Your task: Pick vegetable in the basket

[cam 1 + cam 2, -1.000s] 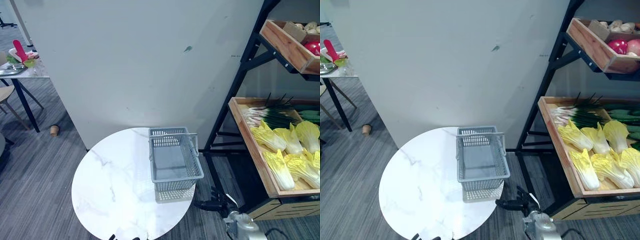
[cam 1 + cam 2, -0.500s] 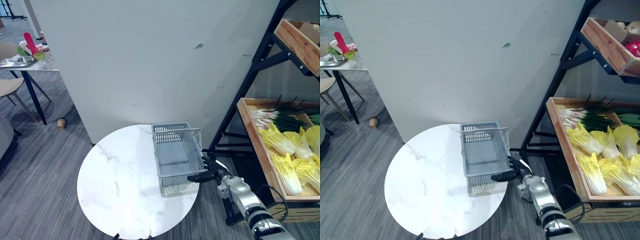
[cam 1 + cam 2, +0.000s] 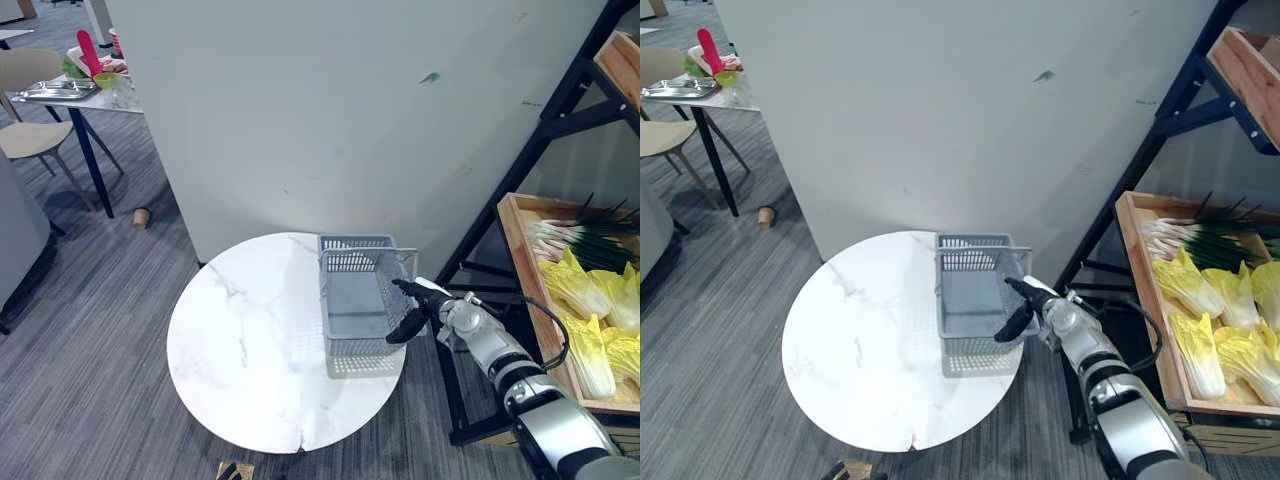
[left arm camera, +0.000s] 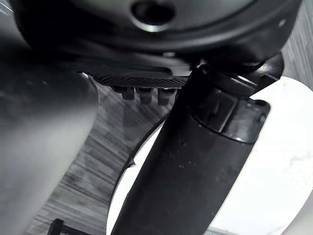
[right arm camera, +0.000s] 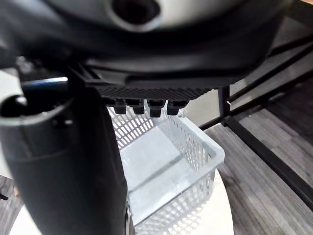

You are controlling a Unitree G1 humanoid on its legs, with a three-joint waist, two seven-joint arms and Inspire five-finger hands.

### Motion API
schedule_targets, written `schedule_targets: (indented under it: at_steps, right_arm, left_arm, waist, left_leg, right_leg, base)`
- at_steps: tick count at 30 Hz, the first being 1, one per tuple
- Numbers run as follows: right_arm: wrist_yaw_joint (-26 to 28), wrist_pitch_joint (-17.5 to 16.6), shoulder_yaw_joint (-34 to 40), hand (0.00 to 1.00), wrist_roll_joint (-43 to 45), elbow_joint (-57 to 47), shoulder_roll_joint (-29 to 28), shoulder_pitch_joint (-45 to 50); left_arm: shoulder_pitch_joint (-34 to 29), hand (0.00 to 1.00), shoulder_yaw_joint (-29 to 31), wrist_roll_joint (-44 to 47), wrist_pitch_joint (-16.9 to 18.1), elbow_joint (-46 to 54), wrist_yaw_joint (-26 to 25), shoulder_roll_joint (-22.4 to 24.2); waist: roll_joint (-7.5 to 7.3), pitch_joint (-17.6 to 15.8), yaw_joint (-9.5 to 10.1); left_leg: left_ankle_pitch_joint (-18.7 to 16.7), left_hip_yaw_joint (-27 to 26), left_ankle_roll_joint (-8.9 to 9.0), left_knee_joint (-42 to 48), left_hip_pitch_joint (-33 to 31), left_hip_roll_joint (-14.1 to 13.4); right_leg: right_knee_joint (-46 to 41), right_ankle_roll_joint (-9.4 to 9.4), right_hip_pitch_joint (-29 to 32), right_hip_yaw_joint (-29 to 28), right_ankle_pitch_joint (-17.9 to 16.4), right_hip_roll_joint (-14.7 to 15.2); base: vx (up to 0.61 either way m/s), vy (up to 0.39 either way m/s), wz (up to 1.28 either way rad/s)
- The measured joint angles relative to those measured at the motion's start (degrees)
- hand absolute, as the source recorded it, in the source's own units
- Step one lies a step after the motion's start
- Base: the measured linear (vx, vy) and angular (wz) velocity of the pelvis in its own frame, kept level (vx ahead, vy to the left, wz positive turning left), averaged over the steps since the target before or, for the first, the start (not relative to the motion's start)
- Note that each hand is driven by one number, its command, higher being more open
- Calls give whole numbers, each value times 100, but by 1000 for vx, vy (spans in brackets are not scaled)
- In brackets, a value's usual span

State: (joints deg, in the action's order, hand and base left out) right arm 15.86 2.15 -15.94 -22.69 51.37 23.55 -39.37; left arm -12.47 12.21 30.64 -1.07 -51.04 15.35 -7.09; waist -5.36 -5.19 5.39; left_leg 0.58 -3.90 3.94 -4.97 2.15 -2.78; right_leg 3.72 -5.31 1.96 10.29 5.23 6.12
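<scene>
Though it bears a few small marks, the pale wall (image 3: pixel 300 120) takes up most of the back of the scene, and a grey floor (image 3: pixel 90 330) spreads out before it. On the right a black rack (image 3: pixel 545 118) stands against the wall. A round white marble table (image 3: pixel 250 350) sits in the middle of the floor, just left of the rack. On the rack, a wooden tray (image 3: pixel 522 262) slopes towards the table.

Far off to the left are a second table (image 3: pixel 90 95), with a few things on it, and a pale chair (image 3: pixel 30 75).

A grey mesh basket (image 3: pixel 352 300) stands upright at the round table's right edge, its handle raised above the rim and its floor bare.

The vegetables lie in the tray, apart from the basket. Yellow cabbages (image 3: pixel 590 355) are in the nearer part, and a bunch of onions (image 3: pixel 580 235) with green tops is at the far end.

The right hand (image 3: pixel 422 308) reaches over the basket's right rim, thumb and fingers (image 5: pixel 146 105) spread apart and empty. Whether it touches the rim I cannot tell.

The left hand (image 4: pixel 195 161) hangs low by the table's near edge. Its fingers (image 4: pixel 141 94) are relaxed with nothing in them.

A small cup (image 3: pixel 141 217) stands on the floor near the wall's left end.
</scene>
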Motion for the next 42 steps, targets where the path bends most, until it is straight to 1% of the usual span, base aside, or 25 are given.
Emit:
schedule_targets:
  at_steps: [3, 8, 11, 13, 15, 17, 21, 22, 24, 25, 27, 29, 34, 35, 38, 42]
  right_arm:
    - [-144, 57, -119, 100, -179, 128, 85, -264]
    - [-720, 356, -110, 100, -224, 265, 131, -622]
    - [-1153, 384, -91, 100, -207, 354, 161, -859]
    - [-1351, 385, -20, 100, -196, 353, 164, -1015]
    - [-1507, 389, 134, 100, -192, 353, 168, -1107]
    - [-1707, 399, 137, 100, -194, 352, 188, -1236]
    - [-1809, 432, 135, 100, -185, 352, 199, -1415]
    - [-1828, 473, 127, 100, -167, 353, 225, -1477]
    - [-1853, 613, 122, 100, 1, 360, 408, -1748]
    - [-1901, 650, 120, 100, 41, 433, 542, -1983]
    - [-1984, 706, 115, 100, 42, 572, 675, -2387]
    - [-2074, 775, 88, 100, 53, 580, 819, -2777]
    - [-2110, 838, -166, 100, 103, 743, 949, -3261]
    - [-2110, 869, -206, 100, 201, 827, 955, -3391]
    - [-2112, 964, -372, 100, 418, 932, 973, -3646]
    - [-2092, 1023, -459, 100, 496, 978, 985, -3851]
  left_arm:
    - [38, 100, 0, 3, -33, 30, 1, -16]
    - [40, 100, -4, 8, -58, 166, 1, -45]
    - [41, 100, -13, 16, -72, 213, 2, -48]
    - [51, 100, -27, 21, -72, 245, 3, -55]
    - [53, 100, -62, 36, -74, 249, 8, -75]
    - [51, 100, -76, 72, -108, 242, 9, -106]
    - [64, 100, -177, 160, -148, 252, 57, -154]
    - [82, 100, -181, 201, -157, 251, 66, -170]
    - [216, 100, -181, 267, -176, 252, 87, -163]
    - [327, 100, -178, 275, -174, 265, 95, -167]
    - [455, 100, -179, 366, -174, 314, 110, -175]
    - [582, 100, -182, 529, -162, 483, 173, -204]
    - [899, 100, -212, 766, -151, 517, 256, -208]
    - [950, 100, -233, 777, -152, 601, 256, -214]
    - [1034, 100, -254, 939, -153, 704, 257, -213]
    - [1121, 100, -306, 985, -158, 705, 254, -213]
  waist:
    - [-38, -85, 20]
    - [-113, -236, 46]
    - [-128, -271, 53]
    - [-123, -376, 53]
    - [-129, -394, 67]
    - [-132, -413, 71]
    - [-114, -572, 81]
    - [-90, -600, 92]
    - [-27, -698, 174]
    - [-1, -804, 231]
    - [50, -915, 271]
    - [85, -1104, 315]
    - [186, -1328, 358]
    - [196, -1430, 363]
    - [204, -1549, 367]
    - [221, -1599, 403]
  left_leg:
    - [4, -3, -4, 0, -2, 9]
    - [16, -40, -21, 0, -15, 46]
    - [45, -90, -65, 0, -96, 89]
    - [68, -111, -95, 0, -104, 97]
    - [89, -114, -122, -2, -172, 108]
    - [129, -117, -131, -2, -266, 123]
    - [183, -112, -141, -4, -322, 122]
    - [187, -112, -141, -4, -357, 105]
    - [211, -114, -132, -4, -497, 73]
    - [252, -116, -140, -2, -549, 66]
    - [289, -119, -108, 0, -675, 34]
    - [331, -130, -101, 61, -796, -18]
    - [338, -127, -61, 144, -943, -88]
    - [335, -127, -46, 170, -956, -102]
    - [323, -124, -30, 253, -1088, -127]
    - [303, -110, -3, 354, -1234, -148]
  right_leg:
    - [13, -2, 0, -6, 25, 32]
    - [80, -25, 6, -50, 131, 69]
    - [120, -35, 95, -103, 228, 84]
    - [121, -41, 115, -116, 286, 87]
    - [118, -35, 186, -121, 315, 93]
    - [113, -18, 289, -131, 344, 106]
    - [113, 12, 339, -135, 397, 100]
    - [113, 27, 371, -157, 421, 89]
    - [114, 66, 517, -177, 527, 59]
    - [115, 88, 570, -186, 546, 51]
    - [115, 125, 705, -198, 597, 34]
    - [120, 164, 801, -224, 634, -8]
    - [123, 193, 914, -238, 655, -72]
    - [124, 195, 916, -242, 657, -86]
    - [135, 211, 1001, -242, 669, -112]
    - [142, 225, 1092, -238, 679, -132]
  base:
    - [0, 0, 0]
    - [0, 16, -3]
    - [-10, 16, -7]
    - [-27, 14, -6]
    - [-36, 11, -1]
    - [0, 0, 0]
    - [-28, -2, 1]
    - [-59, -2, 0]
    - [-66, -2, -1]
    - [-49, -4, -1]
    - [-64, -1, -2]
    - [-59, 2, -4]
    - [-38, 19, -2]
    - [0, 0, 0]
    - [-25, 45, 1]
    - [4, 63, 1]
